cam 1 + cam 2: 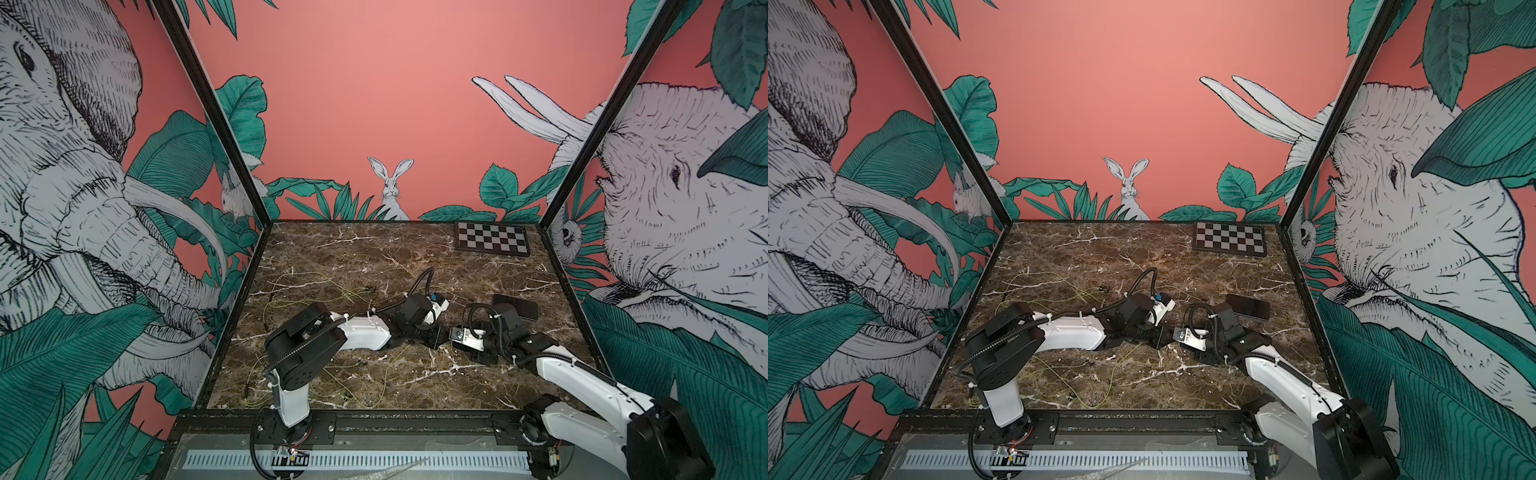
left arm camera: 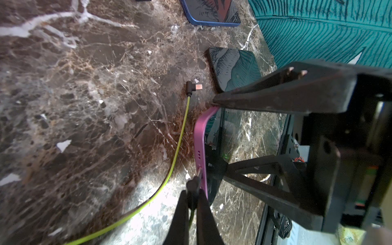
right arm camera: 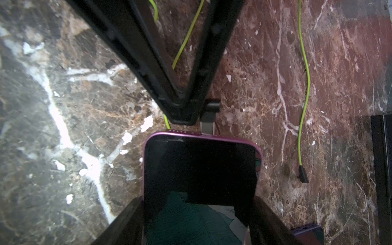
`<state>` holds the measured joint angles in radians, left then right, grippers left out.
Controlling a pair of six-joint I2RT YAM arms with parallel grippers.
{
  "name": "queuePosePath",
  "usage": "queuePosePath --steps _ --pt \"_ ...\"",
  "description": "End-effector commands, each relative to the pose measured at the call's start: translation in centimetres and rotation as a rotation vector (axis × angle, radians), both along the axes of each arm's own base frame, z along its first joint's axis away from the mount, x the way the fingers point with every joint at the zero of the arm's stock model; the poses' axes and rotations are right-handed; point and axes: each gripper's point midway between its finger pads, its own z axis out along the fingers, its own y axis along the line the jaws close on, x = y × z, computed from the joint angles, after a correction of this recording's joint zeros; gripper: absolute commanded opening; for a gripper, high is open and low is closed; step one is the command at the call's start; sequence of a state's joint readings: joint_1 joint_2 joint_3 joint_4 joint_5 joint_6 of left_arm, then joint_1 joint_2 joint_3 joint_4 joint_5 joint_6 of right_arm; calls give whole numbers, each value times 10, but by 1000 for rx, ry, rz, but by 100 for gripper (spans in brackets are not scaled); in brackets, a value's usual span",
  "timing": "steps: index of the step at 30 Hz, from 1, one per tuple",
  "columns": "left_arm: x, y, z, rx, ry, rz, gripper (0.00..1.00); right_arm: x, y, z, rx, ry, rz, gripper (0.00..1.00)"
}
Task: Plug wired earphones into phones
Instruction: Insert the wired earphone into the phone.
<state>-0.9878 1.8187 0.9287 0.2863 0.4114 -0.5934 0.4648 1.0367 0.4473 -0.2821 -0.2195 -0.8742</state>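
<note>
While right gripper (image 3: 199, 214) clamps the slick-looking phone (image 3: 199, 169) by its sides, left gripper (image 2: 192, 194) pinches the seemingly stiff plug (image 3: 209, 121).

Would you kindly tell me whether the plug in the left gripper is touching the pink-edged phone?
Touching. In the right wrist view the plug held by the left gripper meets the pink-edged phone at its end, with no gap.

Jungle-mural walls (image 1: 395, 104), brown marble tabletop (image 1: 353, 257).
</note>
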Motion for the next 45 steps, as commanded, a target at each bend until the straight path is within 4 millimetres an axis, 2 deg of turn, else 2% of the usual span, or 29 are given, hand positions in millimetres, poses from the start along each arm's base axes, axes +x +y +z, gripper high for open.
queuePosePath --steps 1,7,26,45 --pt "-7 -7 4 -15 3 -36 0 1 9 7 44 -30 26 72" --pt "-13 -5 0 -15 14 -59 0 5 12 14 71 -62 16 72" --pt "-30 -4 -7 -1 27 -175 0 -10 9 11 51 -61 87 71" --pt "-26 -1 -1 30 -17 -182 0 -11 10 8 39 -45 100 70"
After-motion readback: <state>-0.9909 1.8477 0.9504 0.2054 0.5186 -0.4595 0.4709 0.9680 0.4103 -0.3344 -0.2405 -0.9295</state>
